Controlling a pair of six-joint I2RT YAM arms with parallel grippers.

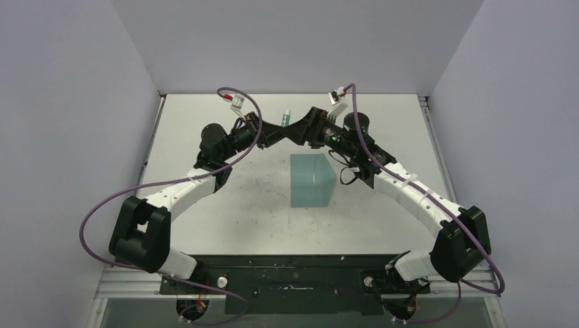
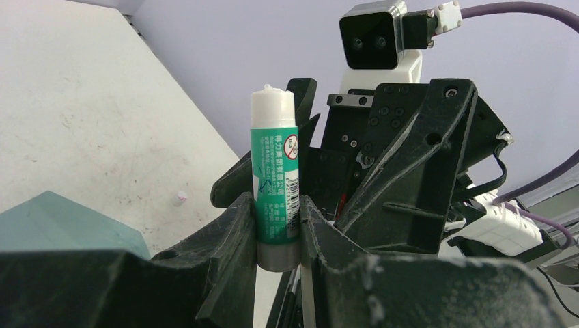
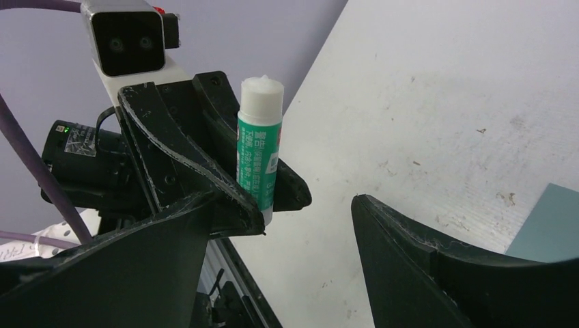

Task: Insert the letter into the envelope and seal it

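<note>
The envelope [image 1: 313, 180] lies flat in the middle of the desk [image 1: 239, 205], well apart from my claws. It is thin paper, so I judge it light, floppy and slick, best pinched at an edge or the flap. My left claw [image 2: 278, 229] pinches a glue stick [image 2: 274, 171] upright. My right claw [image 3: 308, 213] stands spread beside it, empty. I cannot see the letter.

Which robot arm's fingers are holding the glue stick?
The left fingers: they pinch the green-and-white glue stick upright. The right fingers stand wide apart, gripping nothing.
</note>
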